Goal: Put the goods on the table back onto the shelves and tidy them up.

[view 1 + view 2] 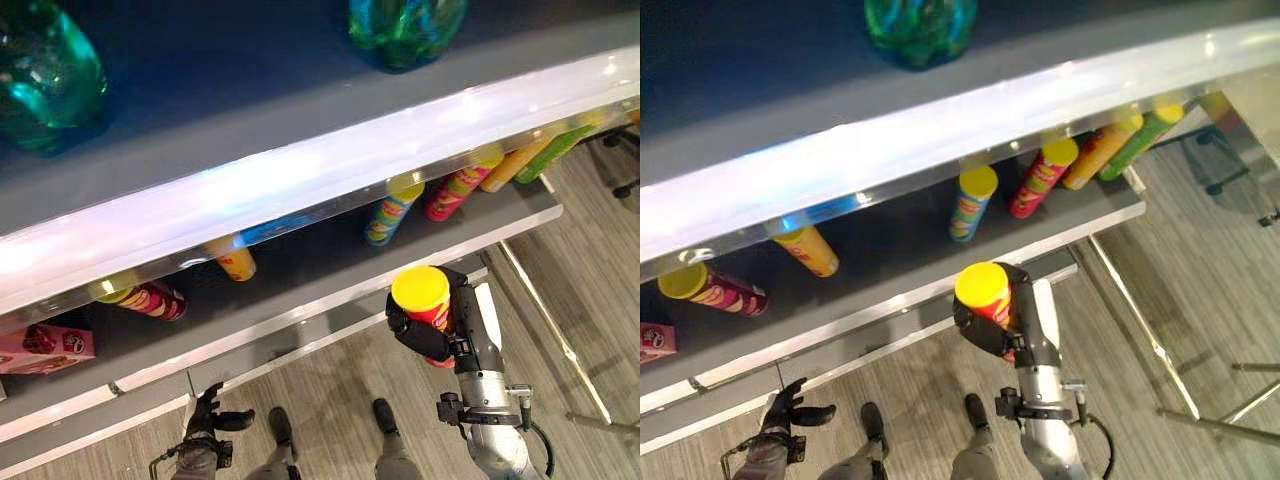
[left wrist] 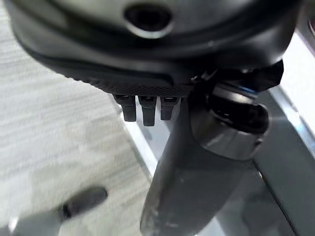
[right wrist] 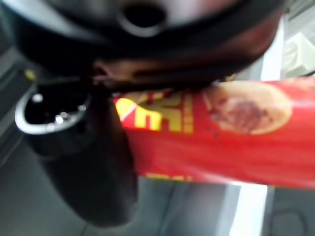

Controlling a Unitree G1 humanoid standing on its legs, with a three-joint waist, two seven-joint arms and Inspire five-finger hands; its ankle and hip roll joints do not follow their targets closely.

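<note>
Gripping one red crisp can [image 1: 428,300] with a yellow lid, the right hand [image 1: 425,335] curls round it just before the lower shelf [image 1: 300,275]. Six more cans stand there beside a pink box [image 1: 45,348]. Two green bottles sit above. The left hand [image 2: 147,105] hangs low, fingers relaxed.

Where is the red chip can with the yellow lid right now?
The red chip can is in the robot's right hand, held in front of the shelf edge, just below the blue chip can on the shelf.
</note>
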